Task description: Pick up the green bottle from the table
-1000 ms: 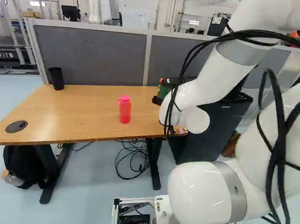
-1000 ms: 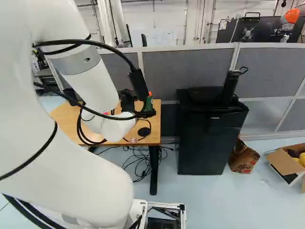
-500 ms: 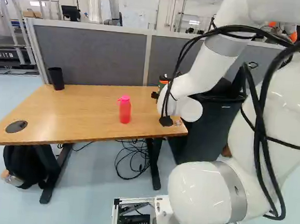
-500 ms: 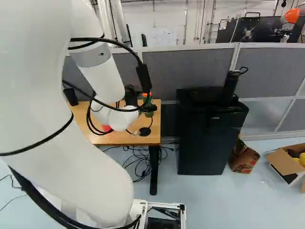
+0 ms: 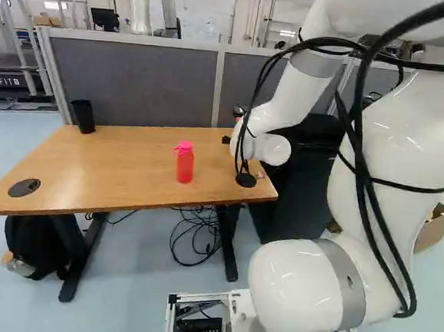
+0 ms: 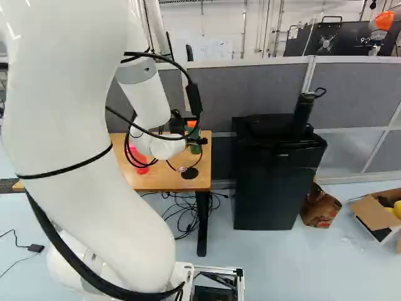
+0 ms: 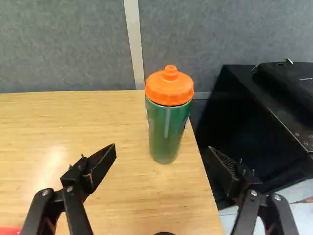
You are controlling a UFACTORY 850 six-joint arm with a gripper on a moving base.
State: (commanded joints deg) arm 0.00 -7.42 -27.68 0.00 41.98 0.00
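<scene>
Green bottle [image 7: 168, 122] upright on the table [image 7: 127, 196], near its side edge, orange cap on. Black cabinet [image 6: 276, 182] beyond that edge; partition [image 7: 63, 44] behind. Gripper [image 7: 162, 148] wide, nothing held, bottle ahead of the gap, roughly centred, untouched. Step in hand: the approach. Best eased straight in, both fingers passing the green body below the cap, then closed evenly. An off-centre push could tip it or nudge it toward the edge. Lift straight up.

In the left base view, you had a wood-grained table [image 5: 114, 165] at left and a glossy white arm [image 5: 298, 276] at right; your wrist view showed a smooth green bottle [image 7: 165, 132] with a plastic-looking cap [image 7: 169, 89].
</scene>
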